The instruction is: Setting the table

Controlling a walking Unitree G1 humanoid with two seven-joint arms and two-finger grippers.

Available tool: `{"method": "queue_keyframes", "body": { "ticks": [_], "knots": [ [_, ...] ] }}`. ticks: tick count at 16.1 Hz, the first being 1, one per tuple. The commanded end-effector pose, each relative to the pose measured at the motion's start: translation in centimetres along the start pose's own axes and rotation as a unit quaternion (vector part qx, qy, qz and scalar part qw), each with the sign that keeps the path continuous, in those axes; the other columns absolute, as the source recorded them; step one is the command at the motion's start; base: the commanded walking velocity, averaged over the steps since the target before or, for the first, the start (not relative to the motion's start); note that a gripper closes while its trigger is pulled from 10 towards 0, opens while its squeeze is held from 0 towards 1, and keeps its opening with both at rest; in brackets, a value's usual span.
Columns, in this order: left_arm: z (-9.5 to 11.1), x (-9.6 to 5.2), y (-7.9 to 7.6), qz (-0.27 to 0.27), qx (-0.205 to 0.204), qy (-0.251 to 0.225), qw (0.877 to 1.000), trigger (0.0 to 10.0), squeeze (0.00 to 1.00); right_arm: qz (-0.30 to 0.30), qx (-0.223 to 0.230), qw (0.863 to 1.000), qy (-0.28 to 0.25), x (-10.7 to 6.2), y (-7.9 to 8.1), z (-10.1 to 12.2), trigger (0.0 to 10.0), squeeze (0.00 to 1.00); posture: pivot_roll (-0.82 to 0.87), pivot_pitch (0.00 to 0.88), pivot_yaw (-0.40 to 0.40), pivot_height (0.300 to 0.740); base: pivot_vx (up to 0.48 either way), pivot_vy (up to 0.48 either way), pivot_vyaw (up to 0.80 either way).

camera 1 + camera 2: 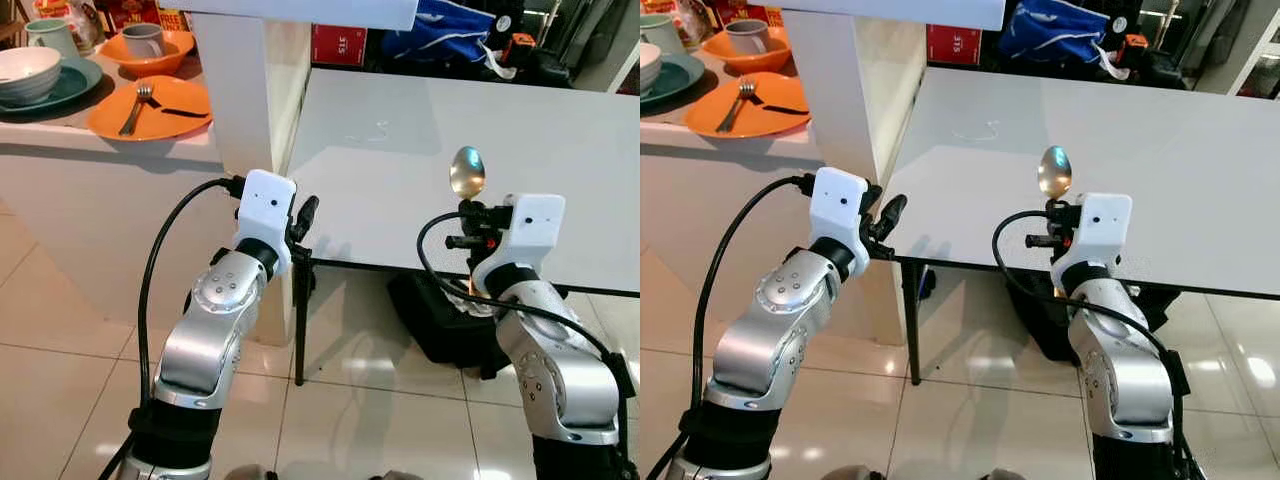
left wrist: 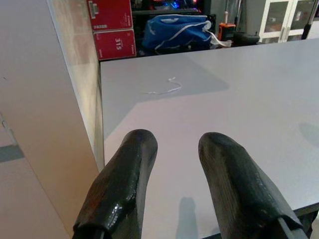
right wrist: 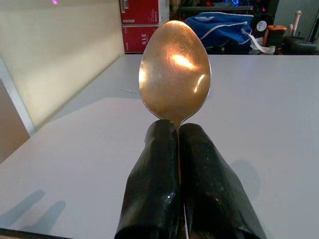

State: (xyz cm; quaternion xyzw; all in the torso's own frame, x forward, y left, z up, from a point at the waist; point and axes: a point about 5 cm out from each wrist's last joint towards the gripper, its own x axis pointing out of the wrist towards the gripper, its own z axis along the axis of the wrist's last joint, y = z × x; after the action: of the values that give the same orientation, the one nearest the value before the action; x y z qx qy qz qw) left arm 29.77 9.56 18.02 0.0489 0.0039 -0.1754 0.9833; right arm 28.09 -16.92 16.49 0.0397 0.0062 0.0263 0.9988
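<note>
My right gripper [image 1: 467, 208] is shut on a metal spoon [image 1: 467, 173], its bowl pointing up and forward over the near edge of the white table [image 1: 560, 150]. In the right wrist view the spoon [image 3: 174, 69] stands between the two black fingers [image 3: 149, 184]. My left gripper [image 1: 305, 215] is open with nothing in it, held at the table's near left corner. On the counter to the left lie an orange plate [image 1: 180, 115] with a fork [image 1: 137, 107], an orange bowl [image 1: 170, 55] holding a grey mug [image 1: 145, 40], and a white bowl [image 1: 25, 70] on a teal plate [image 1: 75, 85].
A white pillar [image 1: 235, 90] stands between the counter and the table. Behind the table are red boxes [image 1: 338, 45] and a blue bag [image 1: 450, 30]. A black bag [image 1: 440, 330] lies on the tiled floor under the table.
</note>
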Motion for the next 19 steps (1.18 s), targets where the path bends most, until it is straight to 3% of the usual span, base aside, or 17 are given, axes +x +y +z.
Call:
{"method": "queue_keyframes", "body": {
  "ticks": [1,13,19],
  "knots": [
    [0.3,0.3,0.1,0.003,0.004,-0.004,1.0,10.0,0.0,0.003,-0.006,1.0,-0.026,-0.1,0.1,1.1,10.0,0.0,0.0,0.059,-0.026,0.74,0.0,-0.48,0.0],
    [0.0,0.3,0.0,0.011,0.008,-0.003,1.0,10.0,0.0,-0.005,-0.004,1.0,-0.016,0.0,-0.2,0.4,10.0,0.0,-0.01,0.035,-0.029,0.74,0.0,-0.48,0.0],
    [0.1,0.6,0.0,0.002,0.013,-0.005,1.0,10.0,0.0,-0.022,-0.015,1.0,-0.016,0.0,-1.8,0.7,10.0,0.0,-0.01,0.045,-0.021,0.74,0.0,-0.48,0.0]
  ]
}}
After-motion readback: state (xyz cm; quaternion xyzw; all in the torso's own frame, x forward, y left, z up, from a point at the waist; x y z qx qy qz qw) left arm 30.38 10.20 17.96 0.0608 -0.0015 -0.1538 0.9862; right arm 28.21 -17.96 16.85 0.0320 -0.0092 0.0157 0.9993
